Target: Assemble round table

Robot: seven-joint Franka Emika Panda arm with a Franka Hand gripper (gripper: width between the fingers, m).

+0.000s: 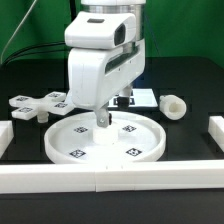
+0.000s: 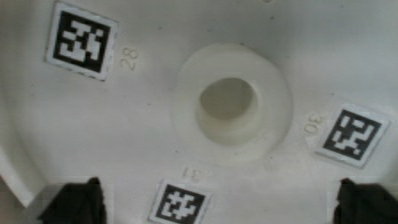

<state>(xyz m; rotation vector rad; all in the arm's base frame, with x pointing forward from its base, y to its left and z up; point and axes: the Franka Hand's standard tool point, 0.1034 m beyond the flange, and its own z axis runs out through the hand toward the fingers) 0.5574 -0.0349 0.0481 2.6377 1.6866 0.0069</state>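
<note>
The large round rimmed disc (image 1: 107,139) lies flat on the black table in the middle, with several square tags on its face. My gripper (image 1: 104,117) hangs right over the disc's middle, close above it. In the wrist view the disc (image 2: 160,60) fills the picture, with its raised centre hub and hole (image 2: 228,100). My two dark fingertips (image 2: 75,200) stand wide apart with only the disc's face between them; the gripper (image 2: 221,205) is open and empty. The cross-shaped piece (image 1: 38,104) lies at the exterior view's left. The short cylinder post (image 1: 173,105) lies at the right.
The marker board (image 1: 143,98) lies behind the disc, partly hidden by the arm. White border rails run along the front (image 1: 110,178), the left (image 1: 4,137) and the right (image 1: 215,132).
</note>
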